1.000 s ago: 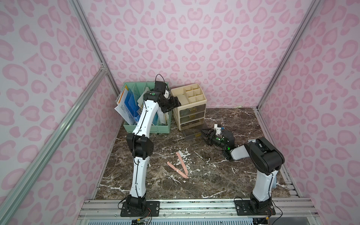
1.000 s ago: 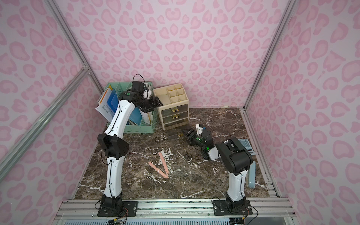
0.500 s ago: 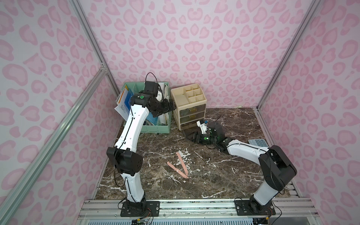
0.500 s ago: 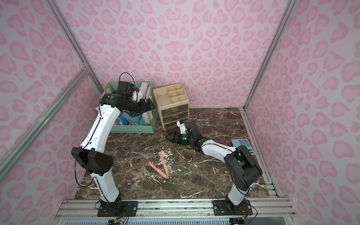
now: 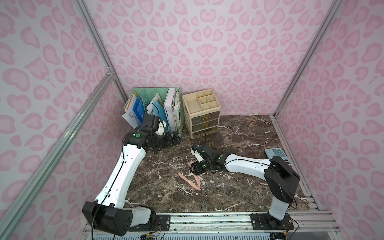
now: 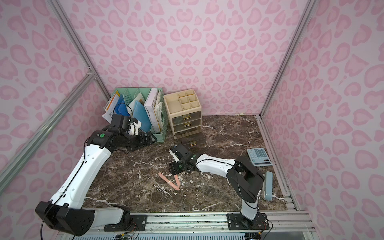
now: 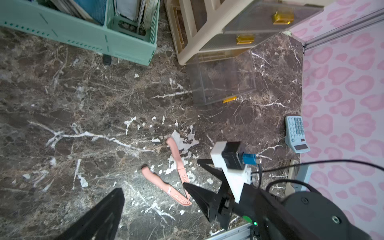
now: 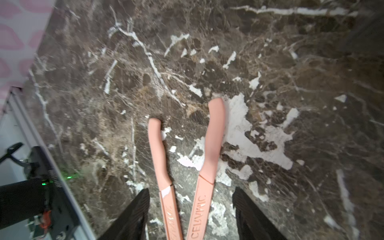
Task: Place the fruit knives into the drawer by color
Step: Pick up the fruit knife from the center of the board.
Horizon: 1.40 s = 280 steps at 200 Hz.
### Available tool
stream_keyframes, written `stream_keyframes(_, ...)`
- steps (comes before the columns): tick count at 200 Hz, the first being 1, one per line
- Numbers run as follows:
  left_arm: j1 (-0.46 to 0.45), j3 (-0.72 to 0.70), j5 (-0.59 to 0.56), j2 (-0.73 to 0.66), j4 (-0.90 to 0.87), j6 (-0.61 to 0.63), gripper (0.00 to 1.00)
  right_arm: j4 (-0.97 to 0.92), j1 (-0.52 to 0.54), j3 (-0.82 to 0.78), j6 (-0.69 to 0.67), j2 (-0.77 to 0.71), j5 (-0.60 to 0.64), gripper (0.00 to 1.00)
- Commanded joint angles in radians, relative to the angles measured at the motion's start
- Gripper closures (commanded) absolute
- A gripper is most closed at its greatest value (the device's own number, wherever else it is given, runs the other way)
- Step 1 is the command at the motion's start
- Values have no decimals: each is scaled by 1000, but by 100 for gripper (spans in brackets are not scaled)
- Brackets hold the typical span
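Both arms have shifted: my left pincer has moved back from the top edge of the drawer unit, still high, to the front of the green file rack. My right pincer has swung off the drawer front to the two pink knives, which lie on the surface in front of the drawer unit, blades converging. I judge the left is still drawing back to leave the lane to the drawers free; it is released and carries nothing. The bottom drawer stands pulled out, presumably ready for the pink pair. My right pincer is released too, jaws spread wide.

In both top views that pincer covers part of one knife. Only the right wrist view shows its fingers framing both blades at once, touching neither, so I should narrow onto one. Only the left wrist view looks down into the open drawer, which seems bare. I see no green or blue knives; whether they sit in the shut drawers I cannot tell.
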Motion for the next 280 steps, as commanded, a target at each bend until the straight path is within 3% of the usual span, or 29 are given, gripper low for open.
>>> stream_keyframes(1,3,-70,-16,-75,-46,-2,1,-73,37,33,-59,39,134,34)
stream_keyframes(42,17,-218,-5,-239,-48,1,1,-96,72,98,-69,139,200,35)
stream_keyframes(73,19,-288,-4,-305,-52,-9,1,-92,80,137,-67,197,231,43)
stream_keyframes(154,21,-297,2,-296,-50,0,1,-90,74,187,-55,255,232,74)
stream_keyframes(188,21,-301,7,-290,-40,-5,1,-88,70,181,-52,247,230,82)
stream_keyframes(280,23,-305,8,-285,-31,-8,1,-90,51,190,-51,224,215,84)
